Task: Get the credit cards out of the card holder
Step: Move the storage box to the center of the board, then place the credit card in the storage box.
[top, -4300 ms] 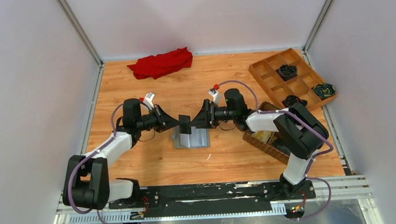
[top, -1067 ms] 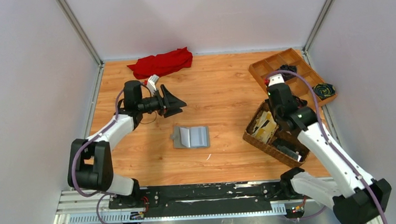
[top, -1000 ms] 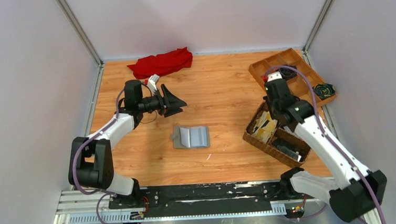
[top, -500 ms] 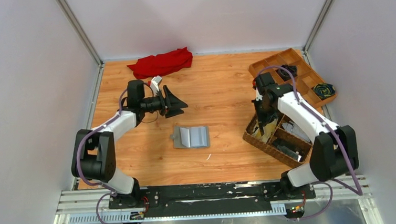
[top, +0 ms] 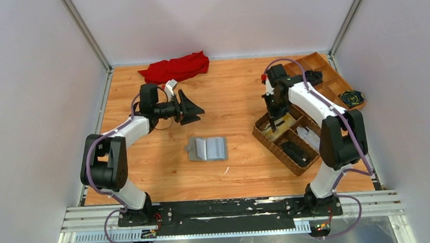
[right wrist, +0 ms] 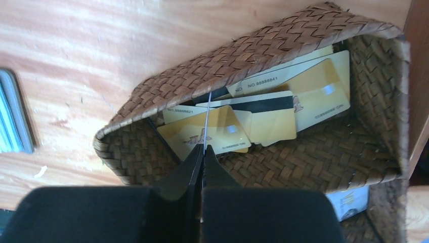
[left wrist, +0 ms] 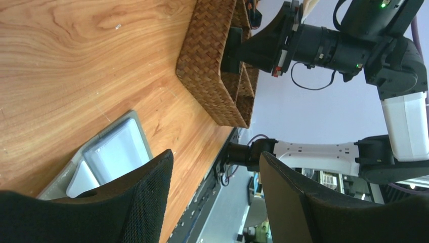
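Observation:
The card holder (top: 207,149) lies open and flat on the table, grey with a pale blue-grey inside; its edge also shows in the left wrist view (left wrist: 111,156). My right gripper (right wrist: 204,149) is shut on a thin credit card (right wrist: 207,114) seen edge-on, hanging over the far end of the woven basket (right wrist: 167,91). Several tan-gold credit cards (right wrist: 268,119) lie in that basket. In the top view the right gripper (top: 272,120) points down into the basket (top: 295,160). My left gripper (top: 192,109) hovers open and empty, up and left of the card holder.
A wooden divided tray (top: 291,88) with dark items stands at the back right, close behind the basket. A red cloth (top: 176,68) lies at the back edge. White walls and metal posts close in the table. The right arm shows across the left wrist view (left wrist: 349,45).
My right arm has swung left over the basket's left end, still shut on the card, and the basket has shifted slightly left. The left gripper has opened and stays nearly still.

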Controlling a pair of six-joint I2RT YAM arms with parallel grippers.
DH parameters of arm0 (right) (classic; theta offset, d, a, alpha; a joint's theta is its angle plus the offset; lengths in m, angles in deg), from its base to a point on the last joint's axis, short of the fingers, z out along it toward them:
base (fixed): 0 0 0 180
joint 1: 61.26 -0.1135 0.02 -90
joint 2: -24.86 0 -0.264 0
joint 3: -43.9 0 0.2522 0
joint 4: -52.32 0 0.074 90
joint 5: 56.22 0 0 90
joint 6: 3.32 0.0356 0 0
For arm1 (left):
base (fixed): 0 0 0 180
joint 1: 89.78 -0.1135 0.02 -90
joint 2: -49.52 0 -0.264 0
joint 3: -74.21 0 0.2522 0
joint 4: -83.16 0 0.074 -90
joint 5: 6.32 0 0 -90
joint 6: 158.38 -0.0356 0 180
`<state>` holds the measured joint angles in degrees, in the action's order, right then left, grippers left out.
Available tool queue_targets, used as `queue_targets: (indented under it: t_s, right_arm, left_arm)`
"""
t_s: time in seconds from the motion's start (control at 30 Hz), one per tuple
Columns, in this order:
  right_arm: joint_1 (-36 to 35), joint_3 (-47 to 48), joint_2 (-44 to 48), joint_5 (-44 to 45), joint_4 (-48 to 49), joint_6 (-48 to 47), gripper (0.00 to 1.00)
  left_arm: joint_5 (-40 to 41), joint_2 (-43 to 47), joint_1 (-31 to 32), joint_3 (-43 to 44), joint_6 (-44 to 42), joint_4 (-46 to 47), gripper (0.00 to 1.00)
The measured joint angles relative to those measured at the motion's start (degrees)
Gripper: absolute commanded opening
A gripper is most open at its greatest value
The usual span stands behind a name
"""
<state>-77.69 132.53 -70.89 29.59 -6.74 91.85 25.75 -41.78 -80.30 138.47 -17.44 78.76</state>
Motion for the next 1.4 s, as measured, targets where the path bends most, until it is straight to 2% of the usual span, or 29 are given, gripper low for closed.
queue_targets:
  t_s: [0.1,0.23,0.53,0.63,0.9,1.4]
  right_arm:
    - [0.0,2.9,-2.6,-0.2,1.2,-0.9,0.00]
    - [0.0,2.9,-1.1,1.2,1.4,-3.0,0.00]
    - [0.0,-6.3,21.4,9.1,1.8,-10.9,0.00]
    - [0.0,-9.4,26.3,11.0,2.4,-13.6,0.00]
    - [-0.5,-16.5,30.7,12.0,2.4,-18.2,0.00]
    - [-6.4,-19.0,32.3,10.5,0.6,-20.9,0.00]
  left_arm:
    - [0.0,-1.0,0.0,1.1,0.0,0.0,0.65]
    - [-0.1,-2.5,0.0,2.1,0.0,0.0,0.65]
    - [-0.8,-4.8,0.0,3.5,0.0,0.0,0.65]
    - [-0.8,-4.9,0.1,3.5,0.0,0.0,0.65]
    - [-0.9,-4.9,0.5,3.5,0.1,0.0,0.65]
    - [0.3,1.0,0.5,1.3,0.3,0.0,0.66]
